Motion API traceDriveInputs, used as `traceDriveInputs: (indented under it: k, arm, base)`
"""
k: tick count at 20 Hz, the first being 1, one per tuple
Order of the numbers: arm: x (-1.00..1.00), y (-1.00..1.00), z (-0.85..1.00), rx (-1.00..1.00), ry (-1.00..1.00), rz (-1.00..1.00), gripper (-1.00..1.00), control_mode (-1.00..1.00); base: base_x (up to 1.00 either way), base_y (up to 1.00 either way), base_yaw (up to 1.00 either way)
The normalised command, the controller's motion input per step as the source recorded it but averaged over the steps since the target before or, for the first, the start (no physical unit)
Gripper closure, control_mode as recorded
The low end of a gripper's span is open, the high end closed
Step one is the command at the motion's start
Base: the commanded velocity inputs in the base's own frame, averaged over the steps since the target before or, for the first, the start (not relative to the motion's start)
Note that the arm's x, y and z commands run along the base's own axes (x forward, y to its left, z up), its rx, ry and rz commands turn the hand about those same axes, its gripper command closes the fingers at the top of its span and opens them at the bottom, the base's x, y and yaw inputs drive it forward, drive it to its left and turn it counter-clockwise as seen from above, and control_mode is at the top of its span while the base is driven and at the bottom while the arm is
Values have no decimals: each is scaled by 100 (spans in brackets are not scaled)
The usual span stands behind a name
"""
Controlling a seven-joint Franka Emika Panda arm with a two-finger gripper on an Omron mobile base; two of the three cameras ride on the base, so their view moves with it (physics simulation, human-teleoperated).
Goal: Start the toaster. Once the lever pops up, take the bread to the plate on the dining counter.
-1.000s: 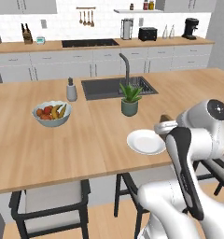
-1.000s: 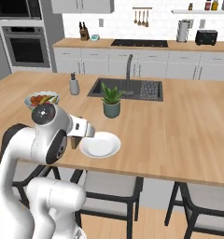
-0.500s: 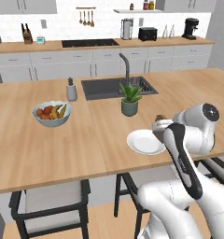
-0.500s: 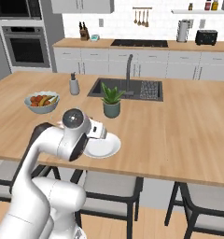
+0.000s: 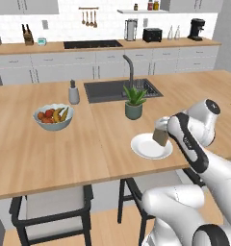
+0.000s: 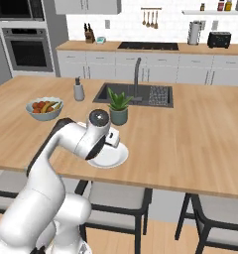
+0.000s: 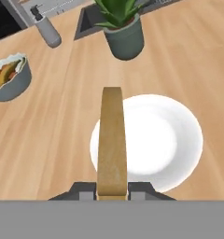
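Your tool (image 7: pixel 112 190) is closed on the bread (image 7: pixel 112 140), gripping the slice by one end so that it stands out edge-on along the line of the hand. In the left base view the slice (image 5: pixel 160 135) hangs above the far right part of the plate (image 5: pixel 145 149), not yet touching it. From the hand view, the bread's long axis runs across the plate's (image 7: pixel 165 140) left side, with most of the white dish lying to the right of the slice. Judged from that, you want a small shift toward the plate's middle and then a straight descent before letting go. Beyond the plate on the worktop (image 5: pixel 50 153) stands a potted plant (image 5: pixel 134 102), close enough to mind. Further off, the toaster (image 5: pixel 152 34) sits on the wall counter.
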Motion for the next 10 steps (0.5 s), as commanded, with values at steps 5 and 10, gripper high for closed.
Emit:
traceDriveInputs:
  k: [5,10]
  arm:
    - [43,-9,-35,18,1,0,100,-100]
    - [46,0,-23,9,3,0,100,-100]
  base:
    - [0,0,0]
    - [0,0,0]
